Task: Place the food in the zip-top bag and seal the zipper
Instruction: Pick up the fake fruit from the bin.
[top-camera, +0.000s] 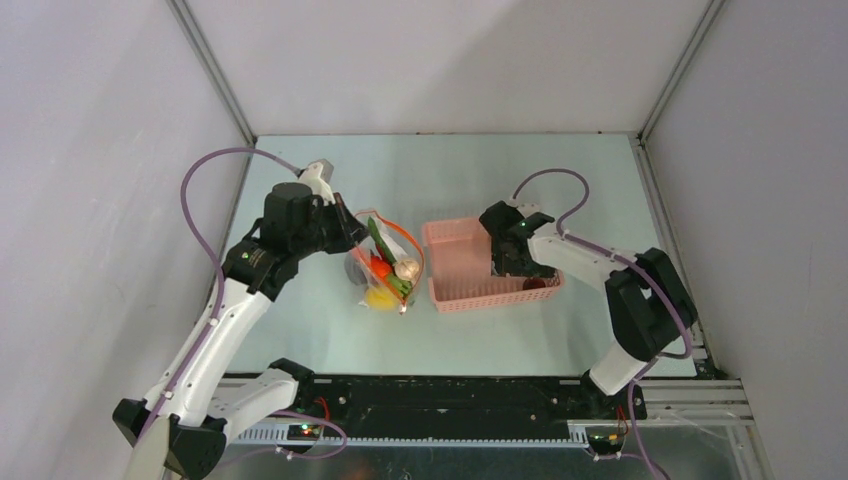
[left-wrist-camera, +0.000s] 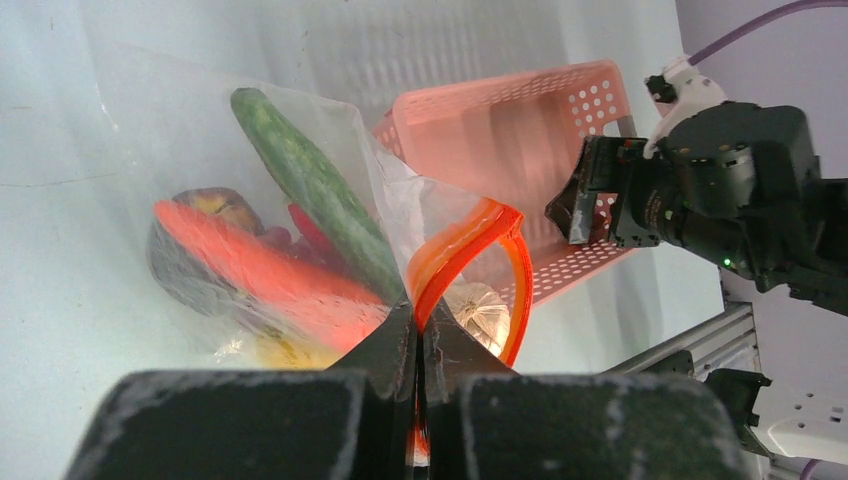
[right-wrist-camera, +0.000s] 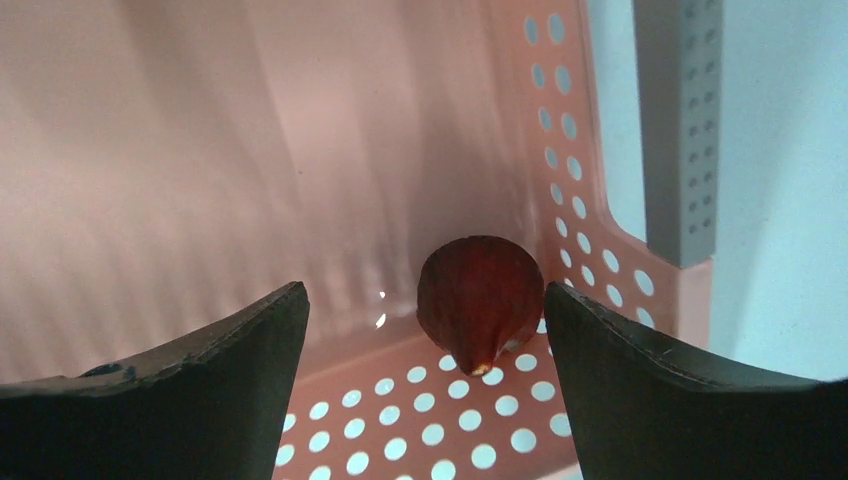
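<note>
Top view: my L gripper (top-camera: 345, 226) sits at the far-left edge of the zip-top bag (top-camera: 386, 268), which lies just left of the pink basket (top-camera: 462, 262). My R gripper (top-camera: 516, 262) is down inside the basket's right end.

L wrist: jaws clenched on the zipper (left-wrist-camera: 468, 242), propping the mouth open twd the basket. Cucumber (left-wrist-camera: 315, 190) + other food already inside.

R wrist: jaws spread wide, nothing gripped. The dark round fruit (right-wrist-camera: 480, 298) lies between them on the basket floor, nearer one finger, by the perforated wall. R arm is much nearer, so I'd judge: go straight down + close.
</note>
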